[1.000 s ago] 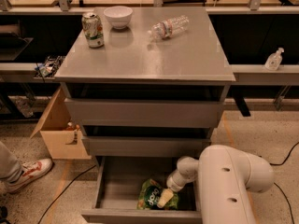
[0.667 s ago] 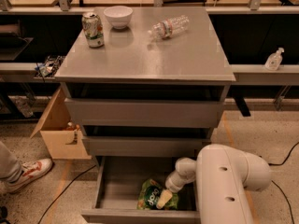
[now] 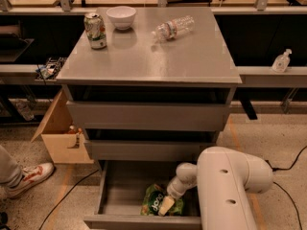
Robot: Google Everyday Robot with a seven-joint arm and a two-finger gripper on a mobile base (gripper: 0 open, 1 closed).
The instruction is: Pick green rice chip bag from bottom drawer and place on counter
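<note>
The bottom drawer (image 3: 112,188) stands pulled open at the foot of the grey cabinet. Inside it, toward the front right, lies the green rice chip bag (image 3: 154,202), bright green with a dark round patch and white letters. My white arm reaches down from the right into the drawer, and my gripper (image 3: 167,205) sits right on the bag's right half, its pale fingertip resting against the bag. The counter (image 3: 148,56) is the broad grey top of the cabinet, well above the gripper.
On the counter stand a green-and-white can (image 3: 95,30), a white bowl (image 3: 121,17) and a clear plastic bottle (image 3: 173,28) lying on its side. A cardboard box (image 3: 60,135) sits left of the cabinet, and a person's shoe (image 3: 26,176) is on the floor.
The arm has shifted very slightly; the gripper stays down on the bag in the drawer. The bag has not visibly moved.
</note>
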